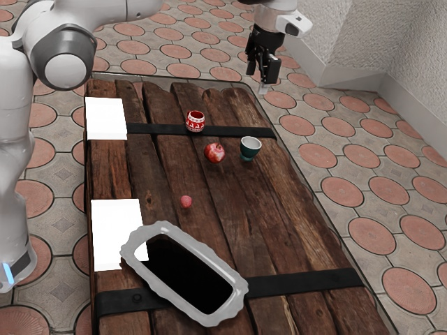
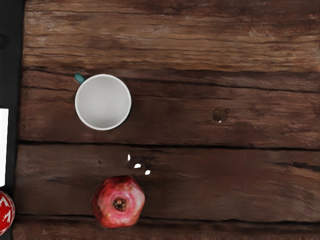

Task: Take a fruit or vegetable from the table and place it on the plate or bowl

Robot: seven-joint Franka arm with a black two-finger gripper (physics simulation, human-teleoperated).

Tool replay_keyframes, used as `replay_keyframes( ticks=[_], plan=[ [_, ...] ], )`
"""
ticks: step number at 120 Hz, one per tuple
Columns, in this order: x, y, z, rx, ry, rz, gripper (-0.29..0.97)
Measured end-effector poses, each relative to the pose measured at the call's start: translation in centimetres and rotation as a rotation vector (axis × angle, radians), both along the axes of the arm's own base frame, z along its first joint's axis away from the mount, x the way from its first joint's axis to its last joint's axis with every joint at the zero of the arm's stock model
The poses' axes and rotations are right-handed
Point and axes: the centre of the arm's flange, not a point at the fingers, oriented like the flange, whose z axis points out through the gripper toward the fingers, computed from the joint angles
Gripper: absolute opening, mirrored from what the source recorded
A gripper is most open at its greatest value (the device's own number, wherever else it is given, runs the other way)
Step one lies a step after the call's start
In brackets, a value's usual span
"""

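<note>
Well toward the exterior view's left of my pincer (image 1: 260, 79), 2 white sheets (image 1: 106, 118) lie on the wooden table (image 1: 293, 209). The grey-rimmed black plate (image 1: 131, 250) sits at the table's near end, far from the pincer and nothing on it. Next, a small red fruit (image 1: 185, 202) w/ bare wood all round, well apart from me. Closer to the pincer: a red-white can (image 1: 195, 121), then the pomegranate (image 1: 215, 152), then a teal cup (image 1: 250, 147) w/ white inside. Pomegranate near the cup, not touching; the wrist view has both below my hand. Pincer hangs above the table's far edge, fingers apart, gripping nothing.
</note>
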Motion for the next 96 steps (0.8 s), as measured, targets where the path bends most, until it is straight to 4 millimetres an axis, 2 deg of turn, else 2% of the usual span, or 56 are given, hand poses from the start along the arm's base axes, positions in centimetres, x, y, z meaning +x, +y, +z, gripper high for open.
replay_keyframes(
  ticks=[33, 40, 48, 52, 61, 70, 81, 91, 96],
  plan=[
    [0.0, 0.2, 0.2, -0.006, -0.002, 0.003, 0.68],
    [-0.7, -0.2, 3.6, 0.006, -0.058, 0.005, 0.68],
    [-2.7, -0.8, 8.8, 0.015, -0.139, 0.009, 0.68],
    [-3.4, -1.1, 9.9, 0.003, -0.148, 0.018, 0.68],
    [-4.3, -2.4, 11.0, -0.029, -0.143, 0.029, 0.68],
    [-4.5, -4.5, 11.1, -0.053, -0.127, 0.026, 0.68],
    [-4.2, -5.0, 10.3, -0.063, -0.098, 0.061, 0.68],
    [-3.4, -4.8, 8.2, -0.066, -0.046, 0.110, 0.68],
    [-4.0, -4.0, 6.3, -0.094, -0.001, 0.130, 0.68]
  ],
)
